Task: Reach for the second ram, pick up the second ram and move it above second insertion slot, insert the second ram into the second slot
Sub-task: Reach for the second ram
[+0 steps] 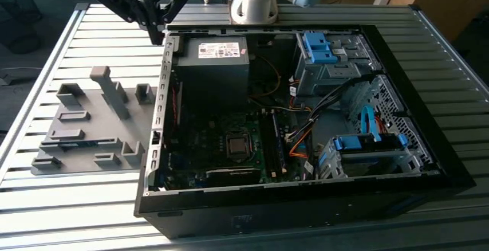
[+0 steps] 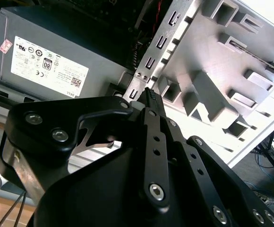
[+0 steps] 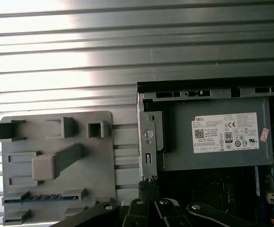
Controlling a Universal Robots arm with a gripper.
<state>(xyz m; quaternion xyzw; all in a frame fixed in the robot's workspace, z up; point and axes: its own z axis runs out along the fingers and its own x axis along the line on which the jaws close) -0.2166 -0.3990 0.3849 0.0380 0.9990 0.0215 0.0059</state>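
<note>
The end effector is being held closed, empty; the second ram, likely light but brittle, is being cradled in the fixture at the case's nine o'clock, exterior view, edge grip being advised

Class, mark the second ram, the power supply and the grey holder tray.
second ram (image 3: pixel 45 197): first wrist view, blue edge in its slot.
power supply (image 3: pixel 208 161): first wrist view, grey casing under the label.
grey holder tray (image 3: pixel 99 165): first wrist view, bare flat surface.

Slatted metal bench, open black computer case lying flat on it, grey moulded fixture plate just beside the case
</note>
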